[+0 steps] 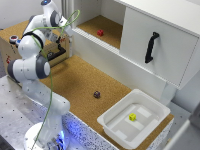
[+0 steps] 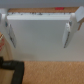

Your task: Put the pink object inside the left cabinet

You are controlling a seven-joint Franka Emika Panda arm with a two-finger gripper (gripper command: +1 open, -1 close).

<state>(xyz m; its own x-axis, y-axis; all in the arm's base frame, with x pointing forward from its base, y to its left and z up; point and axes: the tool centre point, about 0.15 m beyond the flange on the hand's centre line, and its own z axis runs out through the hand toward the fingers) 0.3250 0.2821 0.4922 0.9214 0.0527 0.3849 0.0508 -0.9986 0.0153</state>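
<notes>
One pink cube point(image 1: 100, 32) already sits on the cork floor of the left cabinet point(image 1: 106, 28), apart from the empty, spread fingers point(image 2: 66, 33); it looks light, rigid and tiny, best pinched across two opposite flat faces.

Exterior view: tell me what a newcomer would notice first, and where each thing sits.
The white robot arm fills the exterior view's left, reaching up toward the open cabinet bay, where a small pink cube sits on the brown floor. A black handle stands out on the white door beside it, and a yellow cube lies in the white tray in front.
</notes>
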